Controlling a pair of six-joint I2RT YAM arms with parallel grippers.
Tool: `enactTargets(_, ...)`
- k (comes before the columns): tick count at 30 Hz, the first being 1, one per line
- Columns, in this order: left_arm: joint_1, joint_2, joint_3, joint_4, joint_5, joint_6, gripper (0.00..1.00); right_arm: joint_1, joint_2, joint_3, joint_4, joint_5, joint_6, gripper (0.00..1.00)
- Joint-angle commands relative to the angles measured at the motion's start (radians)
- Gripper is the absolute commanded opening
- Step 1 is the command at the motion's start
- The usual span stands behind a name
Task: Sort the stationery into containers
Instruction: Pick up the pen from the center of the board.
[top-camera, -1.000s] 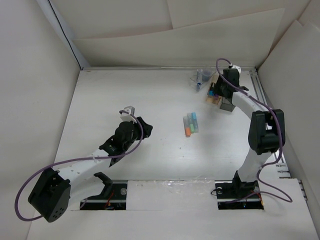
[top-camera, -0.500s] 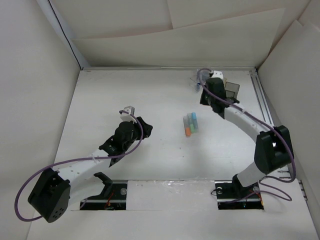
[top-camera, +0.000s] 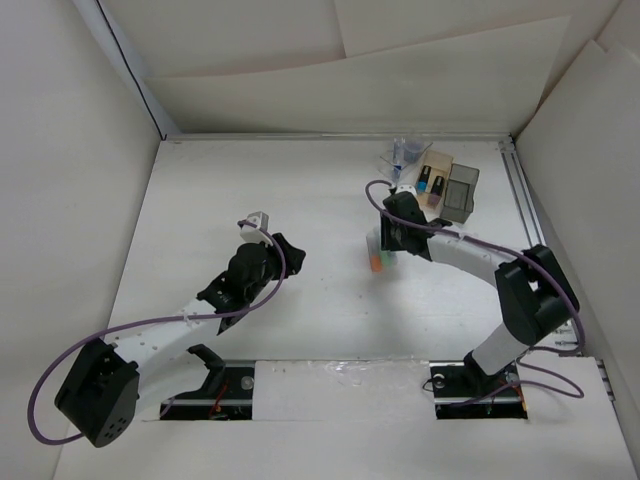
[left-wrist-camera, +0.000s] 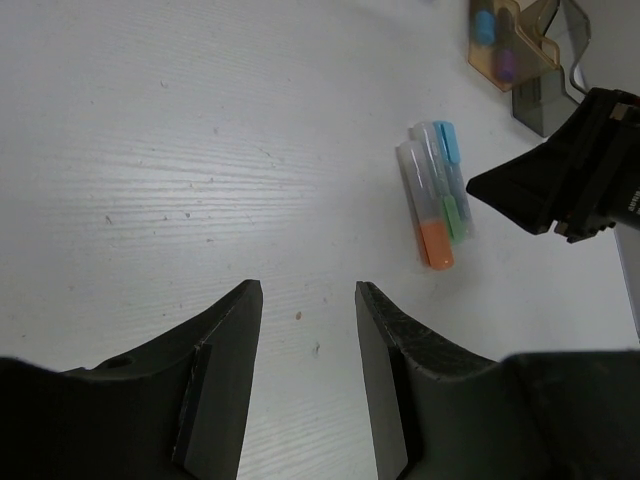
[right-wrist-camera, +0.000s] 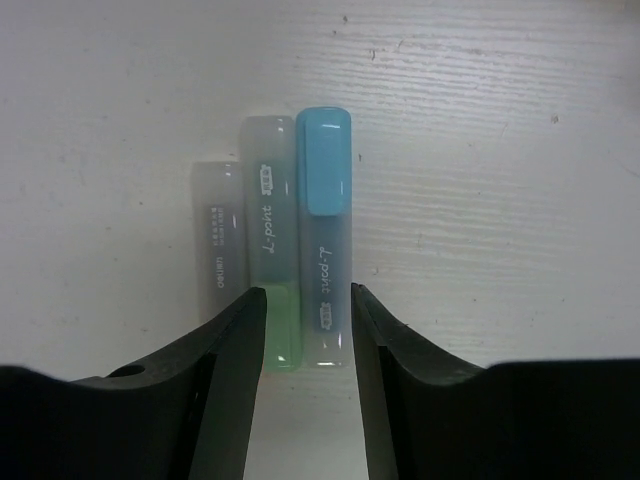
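Three short sticks lie side by side mid-table: a blue-capped one (right-wrist-camera: 323, 240), a green-ended one (right-wrist-camera: 272, 240) and a grey one (right-wrist-camera: 218, 250) whose orange end (top-camera: 375, 265) shows from above. My right gripper (right-wrist-camera: 308, 310) hovers open at their near ends, its jaws straddling the green and blue sticks. At the back right stand the clear cup (top-camera: 403, 155) with a pen in it, the wooden box (top-camera: 433, 180) with two markers, and the dark grey box (top-camera: 461, 190). My left gripper (left-wrist-camera: 308, 300) is open over bare table left of the sticks (left-wrist-camera: 437, 195).
White walls close in the table on the left, back and right. A metal rail (top-camera: 522, 190) runs along the right edge behind the boxes. The right arm's black head (left-wrist-camera: 560, 190) shows beside the sticks in the left wrist view.
The right arm has swung from the boxes at the back right forward and left to the sticks. The left arm has not moved.
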Motion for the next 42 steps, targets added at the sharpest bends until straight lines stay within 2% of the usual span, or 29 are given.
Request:
enactTargets(1, -0.002, -0.023, 0.039, 0.026, 0.011, 0.013, 0.39, 0.004, 0.031, 0.000, 0.017, 0.027, 0.024, 0.46)
enactTargets(8, -0.002, -0.023, 0.039, 0.026, 0.011, 0.013, 0.39, -0.016, 0.083, 0.034, 0.008, 0.007, 0.033, 0.43)
enactTargets(15, -0.002, -0.032, 0.039, 0.026, 0.011, 0.013, 0.39, -0.045, 0.103, 0.054, -0.004, 0.007, 0.044, 0.33)
enactTargets(19, -0.002, -0.032, 0.039, 0.026, 0.011, 0.013, 0.39, -0.045, 0.126, 0.091, -0.032, 0.007, 0.044, 0.31)
enactTargets(24, -0.002, -0.041, 0.039, 0.026, 0.011, 0.013, 0.39, -0.045, 0.158, 0.115, -0.046, -0.028, 0.044, 0.46)
enactTargets(29, -0.002, -0.041, 0.039, 0.026, 0.011, 0.013, 0.39, -0.045, 0.191, 0.135, -0.046, -0.048, 0.053, 0.46)
enactTargets(32, -0.002, -0.052, 0.039, 0.026, 0.011, 0.013, 0.39, -0.045, 0.202, 0.135, -0.037, -0.048, 0.062, 0.39)
enactTargets(33, -0.002, -0.052, 0.039, 0.026, 0.011, 0.013, 0.39, -0.045, 0.202, 0.135, -0.028, -0.048, 0.062, 0.33)
enactTargets(34, -0.002, -0.052, 0.030, 0.026, 0.011, 0.013, 0.39, -0.045, 0.202, 0.135, -0.028, -0.048, 0.073, 0.20)
enactTargets(38, -0.002, -0.061, 0.030, 0.026, 0.011, 0.013, 0.39, -0.045, 0.153, 0.135, -0.026, -0.013, 0.073, 0.04)
enactTargets(42, -0.002, -0.061, 0.030, 0.026, 0.020, 0.013, 0.39, -0.074, 0.032, 0.161, -0.054, 0.010, 0.061, 0.02)
